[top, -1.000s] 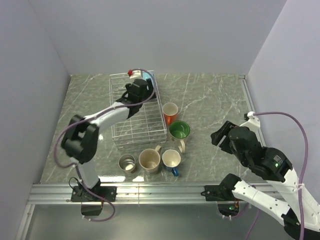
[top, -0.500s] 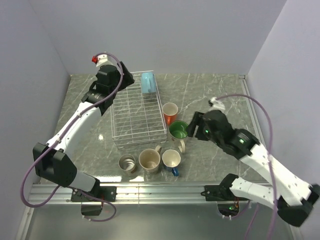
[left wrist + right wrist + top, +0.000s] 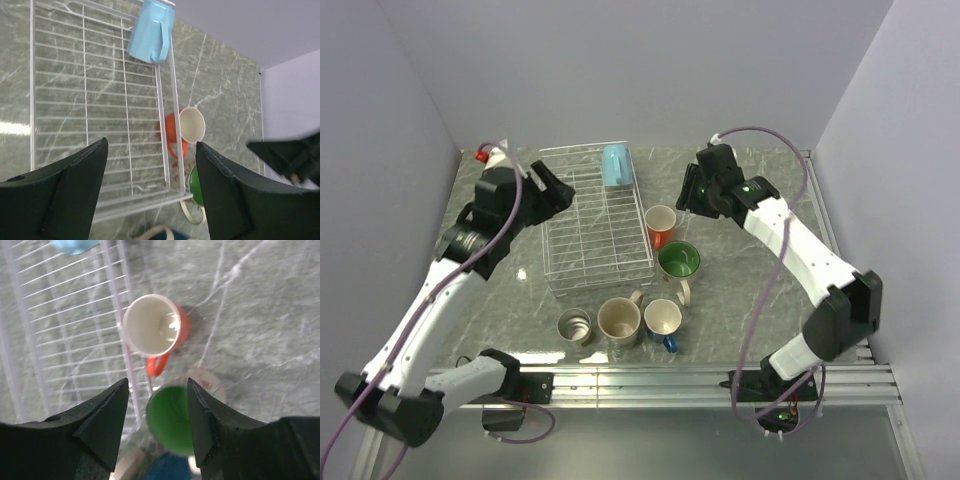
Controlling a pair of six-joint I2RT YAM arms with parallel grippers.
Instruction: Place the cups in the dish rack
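Observation:
The dish rack (image 3: 582, 230) lies left of centre, with the light blue cup (image 3: 615, 165) tipped on its side in the far right corner. The orange cup (image 3: 661, 225) and the white cup with green inside (image 3: 678, 261) stand by the rack's right side. The steel cup (image 3: 574, 325), beige cup (image 3: 619, 320) and dark blue cup (image 3: 662, 318) line up in front. My left gripper (image 3: 553, 191) hovers open over the rack's far left side. Raised above the orange cup (image 3: 152, 327) and green-lined cup (image 3: 172, 415), my right gripper (image 3: 687, 197) is open and empty.
Grey walls enclose the marbled table (image 3: 750, 210) on three sides. A metal rail (image 3: 640, 378) with both arm bases runs along the near edge. In the left wrist view the right arm's dark tip (image 3: 292, 155) shows beyond the orange cup (image 3: 182, 131).
My left gripper has drawn back from the light blue cup, leaving it in the rack, and moved left. The right arm has swung forward and left over the orange and green-lined cups.

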